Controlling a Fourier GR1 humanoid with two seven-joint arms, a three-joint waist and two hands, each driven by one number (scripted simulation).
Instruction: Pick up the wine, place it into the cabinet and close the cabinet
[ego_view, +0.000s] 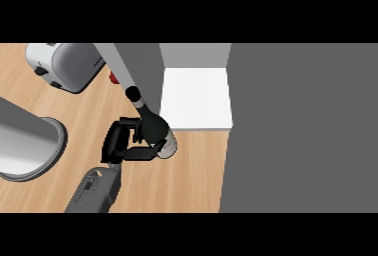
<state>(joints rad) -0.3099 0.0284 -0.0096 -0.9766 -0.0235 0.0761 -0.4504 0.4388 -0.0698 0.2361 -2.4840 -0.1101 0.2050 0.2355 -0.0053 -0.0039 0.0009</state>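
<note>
gripping wine bottle (150, 120): left hand (122, 140), beside open cabinet (196, 100).

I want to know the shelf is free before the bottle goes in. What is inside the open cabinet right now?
The cabinet shows a bare white shelf; nothing visible stands on it. Its deeper part is visible. The wine bottle is outside on the counter, gripped by the hand.

The hand (125, 142) curls round the wine bottle (151, 122) and hides much of its body. The toaster (63, 65) is cut off at the top edge, and the pot (26, 145) at the left edge. A small red thing (114, 78) shows only partly behind the cabinet door (122, 67). This is the left hand.
</note>
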